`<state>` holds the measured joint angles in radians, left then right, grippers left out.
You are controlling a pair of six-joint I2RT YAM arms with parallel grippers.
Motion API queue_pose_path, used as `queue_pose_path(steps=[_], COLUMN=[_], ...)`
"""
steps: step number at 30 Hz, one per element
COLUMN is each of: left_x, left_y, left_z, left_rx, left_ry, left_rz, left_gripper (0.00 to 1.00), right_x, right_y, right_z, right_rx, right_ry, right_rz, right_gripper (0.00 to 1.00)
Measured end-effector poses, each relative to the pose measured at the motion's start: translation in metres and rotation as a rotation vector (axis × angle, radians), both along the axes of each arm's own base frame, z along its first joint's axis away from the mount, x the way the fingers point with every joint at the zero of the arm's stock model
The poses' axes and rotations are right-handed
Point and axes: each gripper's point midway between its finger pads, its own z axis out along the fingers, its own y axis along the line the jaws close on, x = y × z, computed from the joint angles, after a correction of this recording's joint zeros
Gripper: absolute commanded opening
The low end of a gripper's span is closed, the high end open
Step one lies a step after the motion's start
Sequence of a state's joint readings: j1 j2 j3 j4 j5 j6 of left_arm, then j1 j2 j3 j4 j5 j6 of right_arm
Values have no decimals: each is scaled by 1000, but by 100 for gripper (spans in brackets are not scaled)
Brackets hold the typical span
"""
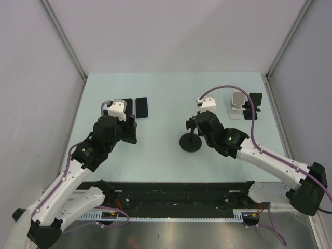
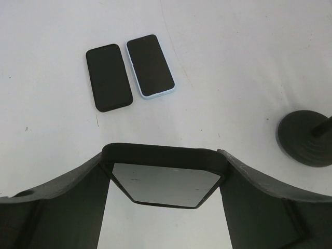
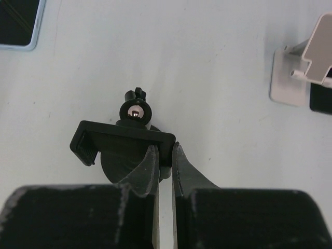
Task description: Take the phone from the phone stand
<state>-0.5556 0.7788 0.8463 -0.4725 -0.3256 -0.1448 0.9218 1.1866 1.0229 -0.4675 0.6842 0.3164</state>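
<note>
Item 1. Left gripper (image 2: 165, 155): clenched on the phone (image 2: 166, 184), one finger against each side edge. The phone is dark-cased, its glossy screen facing up and reflecting light. It is held above the table (image 1: 166, 93), entirely off the stand and well apart from it.

Item 2. Right gripper (image 3: 165, 151): fingers pinched almost together on the near edge of the stand's cradle. The grip reads as closed on the stand (image 3: 122, 141).

Item 3. Stand: black. It has a round base on the table near the middle, an upright post, a ball joint at the head and a flat clamp cradle. The cradle holds nothing. In the left wrist view the base shows at the right edge.

Item 4. Black phone (image 2: 109, 78): flat on the table, screen up, ahead of the left gripper.

Item 5. Blue phone (image 2: 150, 66): pale blue case, flat on the table, screen up. It lies just beside the black phone on its right, roughly parallel to it.

Item 6. White stand (image 1: 238, 106): on the far right of the table, beyond the right gripper.

Item 7. Dark slab (image 1: 255, 100): just beside the white stand on its right. Whether the two touch cannot be told.
</note>
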Motion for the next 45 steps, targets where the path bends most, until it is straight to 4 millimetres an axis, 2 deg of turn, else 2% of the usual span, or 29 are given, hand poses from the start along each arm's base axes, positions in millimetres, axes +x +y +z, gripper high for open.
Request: queue_pose_path(steps=[3,5,9,15,19,23,29,42,43,45], left_x=[0,0,0,1,2,4,6,6,6,6], left_y=[0,1,1,0,0,0,1,-1,-1,-1], left_z=[0,0,0,0,0,-1,-2,-2,-2,-2], left_rx=[0,0,-1,-6,-8,-7,-8,-15,-16,-17], left_ry=[0,0,0,1,0,4,8,8,9,10], left_rz=[2,2,2,-3,-2,2,3,-4,-5,-5], left_gripper=[0,0,0,0,0,0,0,0,0,0], right_x=[21,39,74,114,137,154,166,176,176,176], right_y=[-11,-26,-67,-121,-144,-151,-154,-154,-154,-154], right_z=[4,4,5,14,17,11,-2,-5,-6,-6], right_rx=[3,3,7,41,79,91,110,90,90,91], right_ry=[-12,-23,-62,-144,-194,-211,-205,-257,-258,-257], right_rz=[14,11,-28,-55,-55,-30,5,20,20,20], right_gripper=[0,0,0,0,0,0,0,0,2,18])
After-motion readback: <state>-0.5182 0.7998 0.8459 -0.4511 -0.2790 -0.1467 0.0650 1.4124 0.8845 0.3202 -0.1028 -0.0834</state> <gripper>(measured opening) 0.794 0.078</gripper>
